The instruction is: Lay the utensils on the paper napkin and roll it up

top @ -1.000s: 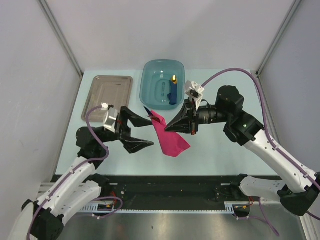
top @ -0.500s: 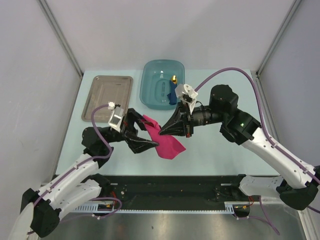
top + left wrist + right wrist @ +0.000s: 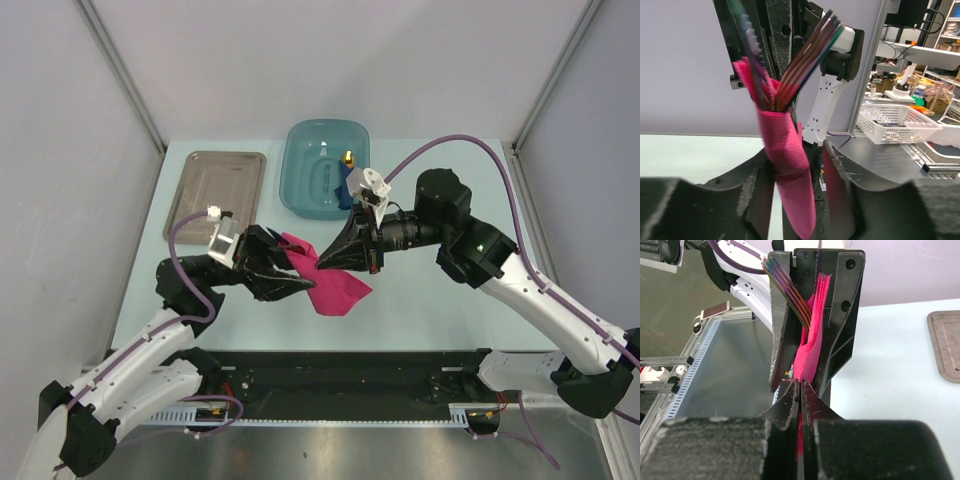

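Observation:
The paper napkin (image 3: pixel 338 291) is a bright pink roll held off the table at mid front. My right gripper (image 3: pixel 323 262) is shut on it, jaws pinched flat on the pink paper (image 3: pixel 812 340). The utensils (image 3: pixel 807 55) stick out of the roll's top as thin purplish-blue fork tines and a blade, which also show in the right wrist view (image 3: pixel 790 292). My left gripper (image 3: pixel 300 270) straddles the roll (image 3: pixel 787 165) from the left. One of its fingers touches the paper, and a gap shows at the other finger (image 3: pixel 835 170).
A grey-brown metal tray (image 3: pixel 215 195) lies at the back left. A teal basin (image 3: pixel 312 180) behind the grippers holds a chunky blue object with a yellow tip (image 3: pixel 346 178). White walls stand on both sides of the table.
My left gripper has swung right until its jaws surround the roll, and they have narrowed. My right gripper has carried the napkin slightly left and toward the front.

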Robot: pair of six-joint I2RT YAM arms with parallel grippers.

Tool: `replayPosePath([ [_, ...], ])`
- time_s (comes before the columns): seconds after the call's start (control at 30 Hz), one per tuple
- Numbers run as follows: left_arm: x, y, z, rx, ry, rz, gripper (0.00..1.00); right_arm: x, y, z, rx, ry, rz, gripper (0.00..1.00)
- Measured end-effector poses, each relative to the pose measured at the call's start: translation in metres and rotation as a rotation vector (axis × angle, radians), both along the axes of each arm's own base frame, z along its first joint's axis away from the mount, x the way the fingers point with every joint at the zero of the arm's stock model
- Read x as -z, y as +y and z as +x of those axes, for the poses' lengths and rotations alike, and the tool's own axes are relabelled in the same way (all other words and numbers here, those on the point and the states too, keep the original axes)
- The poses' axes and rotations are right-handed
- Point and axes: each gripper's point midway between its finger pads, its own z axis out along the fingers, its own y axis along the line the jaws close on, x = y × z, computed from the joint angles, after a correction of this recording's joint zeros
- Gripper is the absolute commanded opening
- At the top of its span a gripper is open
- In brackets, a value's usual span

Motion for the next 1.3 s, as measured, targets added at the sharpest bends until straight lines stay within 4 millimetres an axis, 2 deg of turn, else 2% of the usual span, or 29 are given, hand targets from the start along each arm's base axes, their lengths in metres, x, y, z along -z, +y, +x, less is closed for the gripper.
replayPosePath([
  [0.13,0.0,-0.001,0.001,-0.001,0.004,0.001,0.28,0.0,0.0,-0.001,-0.003,0.0,0.001,0.0],
  [0.17,0.001,-0.001,0.002,-0.002,0.007,0.002,0.14,0.0,0.001,-0.001,-0.004,0.0,0.0,0.0],
  [0.2,0.001,-0.002,0.003,-0.002,0.009,0.003,0.1,0.0,0.001,-0.001,-0.005,0.001,0.0,0.0],
  [0.33,0.002,-0.003,0.005,-0.002,0.017,0.007,0.0,0.0,0.001,-0.001,-0.004,0.001,-0.001,0.0],
  [0.43,0.002,-0.004,0.006,-0.002,0.022,0.009,0.0,0.0,0.0,-0.001,-0.003,0.0,0.0,0.0],
  [0.47,0.003,-0.004,0.006,-0.001,0.024,0.01,0.0,0.0,0.0,-0.001,-0.002,0.0,0.0,0.13],
  [0.57,0.002,-0.005,0.008,0.001,0.03,0.014,0.0,0.0,0.001,0.0,0.006,0.001,0.0,0.42],
  [0.63,0.004,-0.006,0.012,-0.003,0.042,0.024,0.0,-0.003,0.0,0.001,0.016,-0.01,0.008,0.55],
  [0.67,0.005,-0.006,0.015,-0.007,0.054,0.031,0.0,-0.004,-0.001,0.002,0.024,-0.017,0.012,0.68],
  [0.77,0.008,-0.006,0.026,-0.024,0.093,0.045,0.0,-0.008,-0.007,0.006,0.054,-0.027,0.021,0.86],
  [0.87,0.007,-0.006,0.032,-0.031,0.118,0.053,0.0,-0.008,-0.017,0.013,0.1,-0.03,0.021,0.9],
  [0.93,0.006,-0.006,0.034,-0.033,0.12,0.055,0.0,-0.005,-0.026,0.02,0.14,-0.028,0.012,0.89],
  [1.03,0.002,-0.005,0.036,-0.033,0.116,0.057,0.0,0.007,-0.038,0.03,0.193,-0.017,-0.022,0.78],
  [1.07,0.0,-0.004,0.038,-0.039,0.112,0.055,0.0,0.014,-0.043,0.032,0.208,-0.009,-0.038,0.69],
  [1.23,-0.01,-0.002,0.047,-0.061,0.107,0.047,0.0,0.042,-0.057,0.039,0.252,0.047,-0.11,0.49],
  [1.27,-0.01,-0.002,0.047,-0.061,0.108,0.047,0.0,0.045,-0.058,0.039,0.254,0.054,-0.118,0.37],
  [1.3,-0.01,-0.002,0.048,-0.061,0.111,0.047,0.0,0.047,-0.059,0.039,0.256,0.063,-0.126,0.29],
])
